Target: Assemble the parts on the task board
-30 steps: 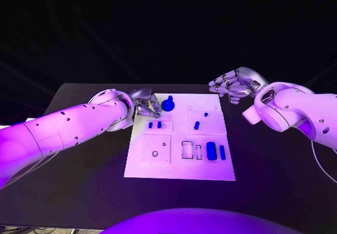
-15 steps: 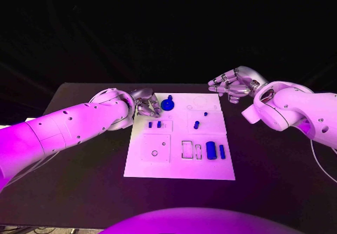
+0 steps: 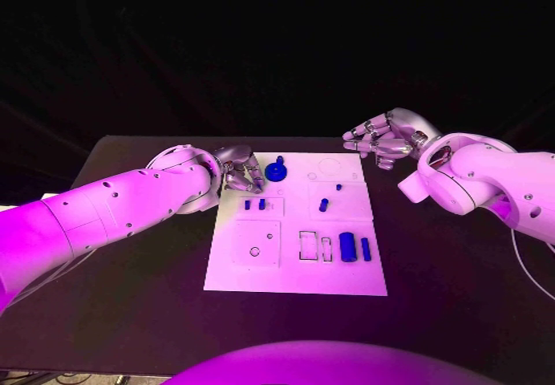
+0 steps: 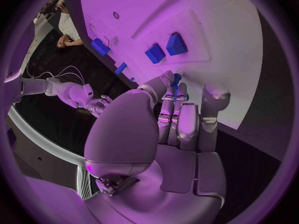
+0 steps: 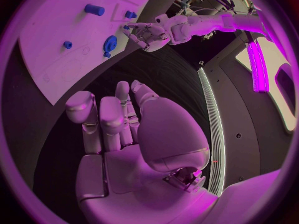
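- Head view, against the earlier pictures: the left hand (image 3: pixel 241 171) stays at the far left corner of the task board (image 3: pixel 295 277), and the right hand (image 3: pixel 382 138) stays off the board's far right corner, above the black surface (image 3: pixel 139 321). Neither has shifted more than a trace, and no part has changed place, so I judge the assembly no further along.
- Left fingers (image 4: pixel 181 117): curled together, with a small blue piece (image 4: pixel 176 79) at their tips. It looks pinched, but I cannot tell for sure.
- Right fingers (image 5: pixel 102 117): lightly curled, a little apart, holding nothing.
- Just beside the left fingertips sits the round blue part (image 3: pixel 277 171).
- Just on the near side of those fingers, a raised oblong block of the board carries two short blue pegs (image 3: pixel 254 205) side by side.
- Farther from the left fingers, a second block holds two small blue pieces (image 3: pixel 325 204).
- Well apart from both hands, the near row has two outlined slots (image 3: pixel 316 247) that appear unfilled, then a thick blue cylinder (image 3: pixel 347 248) and a thin blue bar (image 3: pixel 366 249).
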`<state>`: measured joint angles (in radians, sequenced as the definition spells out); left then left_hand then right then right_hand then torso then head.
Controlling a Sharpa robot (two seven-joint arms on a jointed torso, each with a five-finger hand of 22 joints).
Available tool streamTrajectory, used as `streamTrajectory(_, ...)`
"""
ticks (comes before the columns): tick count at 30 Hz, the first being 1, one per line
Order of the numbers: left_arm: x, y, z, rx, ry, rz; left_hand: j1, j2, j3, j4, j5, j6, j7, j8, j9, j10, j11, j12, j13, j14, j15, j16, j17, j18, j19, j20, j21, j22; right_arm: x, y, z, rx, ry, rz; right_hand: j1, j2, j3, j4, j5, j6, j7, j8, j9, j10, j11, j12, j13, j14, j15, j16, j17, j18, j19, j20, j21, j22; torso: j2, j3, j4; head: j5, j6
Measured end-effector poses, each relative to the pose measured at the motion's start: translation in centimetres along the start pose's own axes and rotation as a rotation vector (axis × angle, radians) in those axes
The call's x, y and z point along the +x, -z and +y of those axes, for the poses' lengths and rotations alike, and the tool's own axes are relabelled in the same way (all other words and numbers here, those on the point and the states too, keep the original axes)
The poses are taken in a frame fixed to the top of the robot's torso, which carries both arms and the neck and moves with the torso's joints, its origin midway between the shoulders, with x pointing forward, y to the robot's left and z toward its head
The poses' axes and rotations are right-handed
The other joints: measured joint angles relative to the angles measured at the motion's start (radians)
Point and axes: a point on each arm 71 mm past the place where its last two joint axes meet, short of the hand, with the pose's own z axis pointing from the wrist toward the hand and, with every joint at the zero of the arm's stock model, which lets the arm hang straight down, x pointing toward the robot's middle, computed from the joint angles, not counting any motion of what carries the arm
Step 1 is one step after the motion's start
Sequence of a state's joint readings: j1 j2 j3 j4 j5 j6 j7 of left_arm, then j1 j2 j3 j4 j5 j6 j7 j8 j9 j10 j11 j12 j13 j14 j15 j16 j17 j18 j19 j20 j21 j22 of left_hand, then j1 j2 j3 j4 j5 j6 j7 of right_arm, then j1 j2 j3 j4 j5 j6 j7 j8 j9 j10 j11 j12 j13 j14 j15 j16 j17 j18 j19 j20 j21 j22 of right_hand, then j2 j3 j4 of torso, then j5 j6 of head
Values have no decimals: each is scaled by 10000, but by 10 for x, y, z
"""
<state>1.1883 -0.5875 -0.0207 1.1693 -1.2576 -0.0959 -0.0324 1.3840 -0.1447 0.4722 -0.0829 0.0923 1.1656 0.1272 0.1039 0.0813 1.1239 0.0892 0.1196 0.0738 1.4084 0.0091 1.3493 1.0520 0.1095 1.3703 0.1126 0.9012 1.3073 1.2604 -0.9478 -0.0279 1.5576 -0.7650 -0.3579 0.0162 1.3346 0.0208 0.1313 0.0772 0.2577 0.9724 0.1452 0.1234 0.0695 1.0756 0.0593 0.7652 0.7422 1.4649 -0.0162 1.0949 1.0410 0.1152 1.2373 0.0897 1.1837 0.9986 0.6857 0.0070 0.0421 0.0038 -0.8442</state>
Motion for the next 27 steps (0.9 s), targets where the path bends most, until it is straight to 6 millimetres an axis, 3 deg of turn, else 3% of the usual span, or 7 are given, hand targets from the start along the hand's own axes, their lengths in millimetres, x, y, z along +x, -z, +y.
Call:
streamTrajectory(13,0,0,0,-32,-7,13,0,0,32,-33,-38,20,41,0,-12,-8,3,0,-41,0,0,0,-45,0,0,0,0,0,0,0,0,-1,0,1,0,0,0,0,0,0,0,0,0,1,1,0,0,0,0,0,0,0,0,0,0,0,1,4,1,5,6)
streamTrajectory(20,0,0,1,-56,1,6,-134,-134,57,-58,-37,-602,264,-349,-167,-574,178,-122,-90,-132,132,-176,-488,-1,-146,37,-576,0,0,0,0,-2,-1,1,0,0,0,0,0,0,0,0,0,1,1,0,0,0,0,0,0,0,0,0,0,0,-1,6,7,-2,6)
streamTrajectory(23,0,0,1,-69,7,-2,-94,-174,10,-15,-37,-796,279,-386,-167,-766,211,-170,-89,-230,151,-298,-730,153,-235,72,-896,-6,0,0,0,-2,-1,1,0,0,0,0,0,0,0,0,0,2,1,0,0,0,0,0,0,0,0,0,0,0,-1,4,8,-3,-4)
streamTrajectory(27,0,0,1,-82,10,-13,-54,-214,-195,-32,-37,-869,352,-387,-167,-1092,247,-215,-89,-604,176,-725,-1481,320,-684,110,-2028,-416,0,0,0,0,0,-1,0,0,0,0,0,0,0,0,0,2,2,0,0,0,0,0,0,1,0,0,0,0,-1,3,8,-4,-24)
